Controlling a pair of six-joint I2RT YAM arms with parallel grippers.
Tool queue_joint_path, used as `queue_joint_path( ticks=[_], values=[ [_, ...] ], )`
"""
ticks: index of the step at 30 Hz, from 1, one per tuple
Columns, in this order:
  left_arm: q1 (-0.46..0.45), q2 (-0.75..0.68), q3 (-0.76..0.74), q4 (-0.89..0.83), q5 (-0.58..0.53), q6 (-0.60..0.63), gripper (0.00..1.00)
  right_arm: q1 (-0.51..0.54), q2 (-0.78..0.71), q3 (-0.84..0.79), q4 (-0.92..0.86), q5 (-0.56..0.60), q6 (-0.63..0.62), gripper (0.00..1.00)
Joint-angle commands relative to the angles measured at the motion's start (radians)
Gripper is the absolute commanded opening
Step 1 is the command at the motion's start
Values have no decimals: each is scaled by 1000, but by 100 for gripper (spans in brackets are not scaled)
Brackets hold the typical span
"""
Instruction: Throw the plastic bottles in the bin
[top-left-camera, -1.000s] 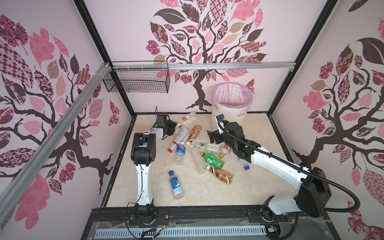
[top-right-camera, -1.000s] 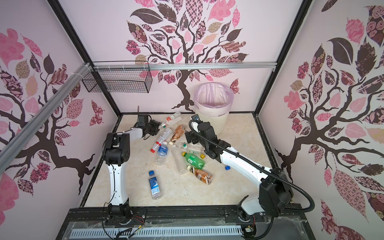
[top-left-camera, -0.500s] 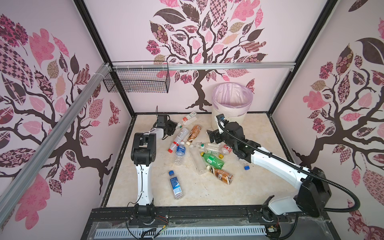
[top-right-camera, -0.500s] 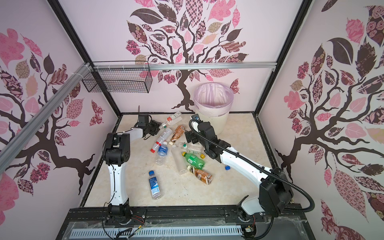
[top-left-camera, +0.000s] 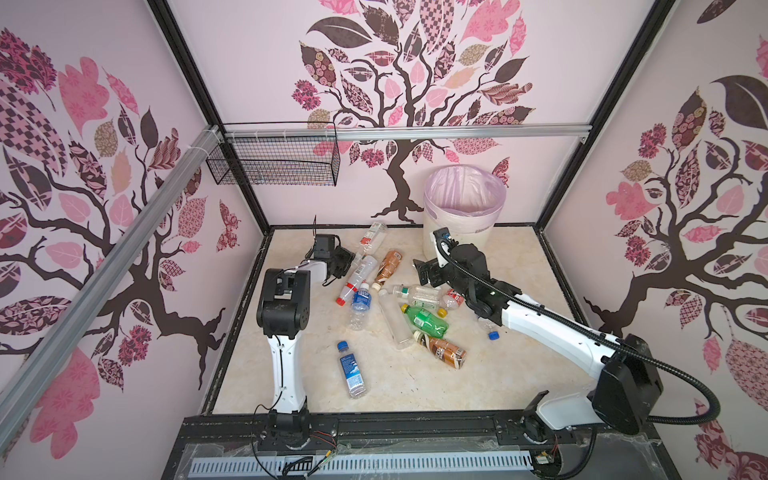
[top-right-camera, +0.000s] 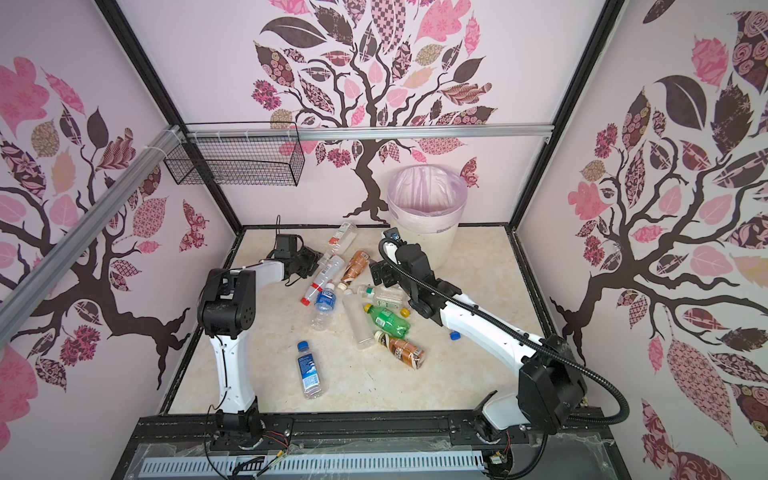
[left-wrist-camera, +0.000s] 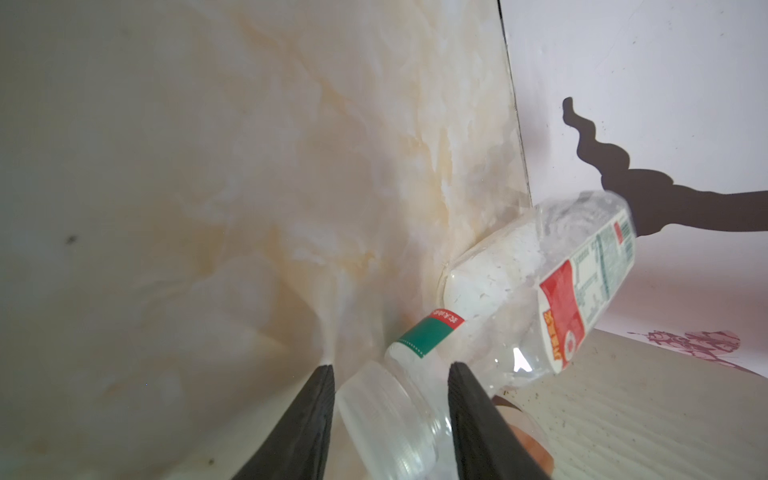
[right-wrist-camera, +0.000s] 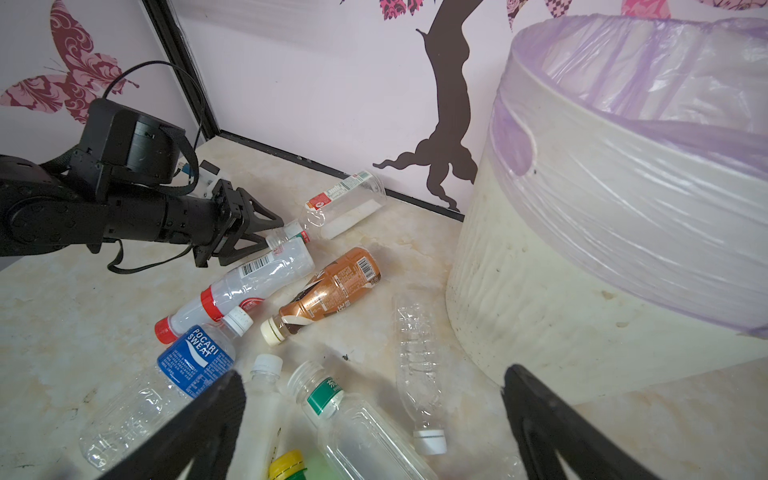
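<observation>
Left end effector (left-wrist-camera: 390, 366) astride clear ribbed bottle (left-wrist-camera: 384, 419)

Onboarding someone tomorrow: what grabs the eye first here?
Bottles litter the middle of the floor, before the pink-lined bin at the back. The left hand straddles a clear bottle at the litter's far-left edge; the right hand hangs wide open over the pile.

Both top views: high at front, angled down twd back wall (top-left-camera: 257, 83), cover whole floor (top-left-camera: 415, 390). L wrist cam: v. close, low, faces back wall. R wrist cam: wider, faces bin (right-wrist-camera: 582, 291). Wrist views share red-label bottle (left-wrist-camera: 540, 291).
</observation>
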Motion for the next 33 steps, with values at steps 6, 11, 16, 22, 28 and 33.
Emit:
queue_joint_path(
  ticks=[6, 11, 16, 22, 28, 33],
  values=[
    [-3, -59, -73, -58, -24, 55, 47, 6, -23, -1, 16, -6, 20, 100],
    [-2, -79, -39, -98, -35, 105, 49, 7, -27, 0, 9, -6, 20, 100],
    [-4, -117, 33, -181, -58, 251, 54, 6, -34, -1, 4, -2, 13, 100],
    [-40, -121, 156, -308, -91, 478, 63, 5, -32, 1, 10, -9, 20, 100],
    [-122, -52, 310, -430, -166, 629, 70, 6, -37, 6, 11, -12, 22, 100],
    [-140, -8, 375, -508, -236, 661, 70, 5, -71, -4, 12, 2, 12, 99]
  ],
)
